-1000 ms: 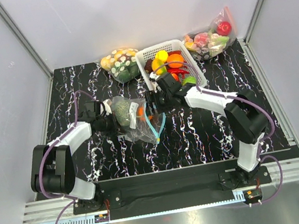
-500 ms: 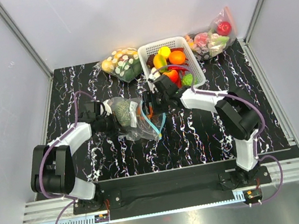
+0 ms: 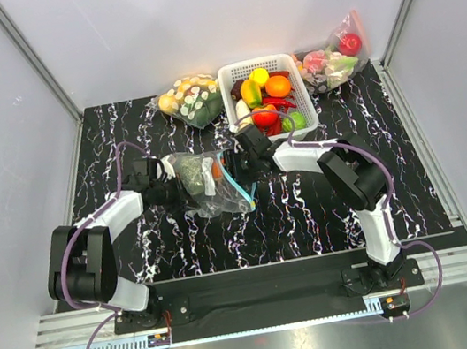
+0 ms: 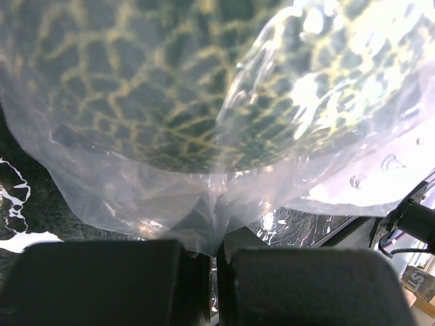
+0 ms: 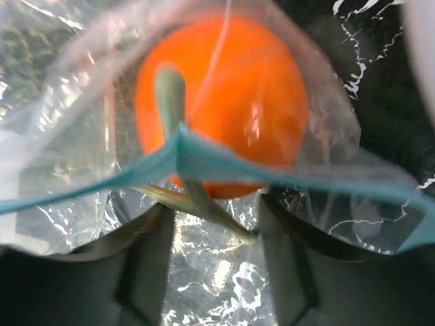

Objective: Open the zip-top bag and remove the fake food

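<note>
The clear zip-top bag lies at the table's middle, its teal zip strip toward the right. Inside it are a dark green bumpy ball and an orange fruit. My left gripper is shut on the bag's left end; the left wrist view shows the plastic pinched between the jaws, with the green ball just beyond. My right gripper is open at the bag's mouth. In the right wrist view its fingers stand apart, with the teal strip and the orange fruit just ahead of them.
A white basket of plastic produce stands at the back, right of centre. A bag of yellow-and-white spotted items lies to its left. A bag with a red apple lies at the back right corner. The frame's rails border the table.
My right gripper has lowered at the bag's mouth. The basket has shifted back and right. The left gripper stays on the bag.
</note>
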Controlling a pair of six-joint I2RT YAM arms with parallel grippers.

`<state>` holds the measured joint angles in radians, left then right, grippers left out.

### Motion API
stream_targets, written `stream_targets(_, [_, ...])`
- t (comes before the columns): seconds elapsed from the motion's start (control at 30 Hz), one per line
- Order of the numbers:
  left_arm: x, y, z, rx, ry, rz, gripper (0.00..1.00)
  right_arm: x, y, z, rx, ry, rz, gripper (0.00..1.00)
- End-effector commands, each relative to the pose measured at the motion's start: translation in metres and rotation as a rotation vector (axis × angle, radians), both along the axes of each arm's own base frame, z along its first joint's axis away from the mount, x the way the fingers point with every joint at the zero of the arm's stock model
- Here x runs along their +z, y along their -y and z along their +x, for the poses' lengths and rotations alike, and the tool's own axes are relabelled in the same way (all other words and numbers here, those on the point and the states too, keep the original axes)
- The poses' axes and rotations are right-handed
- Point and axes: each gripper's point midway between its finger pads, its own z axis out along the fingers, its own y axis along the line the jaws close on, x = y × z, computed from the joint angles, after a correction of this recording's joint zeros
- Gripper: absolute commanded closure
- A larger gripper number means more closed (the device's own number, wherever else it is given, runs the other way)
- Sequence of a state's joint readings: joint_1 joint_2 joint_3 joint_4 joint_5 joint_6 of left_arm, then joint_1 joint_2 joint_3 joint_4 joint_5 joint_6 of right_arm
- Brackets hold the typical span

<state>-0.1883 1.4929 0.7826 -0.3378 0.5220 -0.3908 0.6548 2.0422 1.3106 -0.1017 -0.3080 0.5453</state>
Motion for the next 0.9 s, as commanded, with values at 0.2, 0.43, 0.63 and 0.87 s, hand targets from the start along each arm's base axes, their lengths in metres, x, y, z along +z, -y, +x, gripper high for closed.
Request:
stream_targets(0.2, [0.011, 0.004, 0.01, -0.015, 0.057, -0.03, 1.0, 0.019, -0.006, 0.006, 0.021, 0.049, 0.01, 0.64])
stream_targets(0.43, [0.01, 0.0, 0.012, -0.004, 0.055, -0.007, 1.0, 0.046, -0.003, -0.001, 0.045, 0.089, 0.035, 0.8])
stream_targets(0.63, [0.021, -0.009, 0.013, 0.015, 0.093, -0.001, 0.85, 0.061, -0.002, -0.013, 0.078, 0.104, 0.078, 0.94])
stream_targets(0.87, [0.054, -0.032, 0.018, 0.069, 0.178, -0.003, 0.38, 0.067, -0.005, -0.015, 0.097, 0.105, 0.099, 1.0])
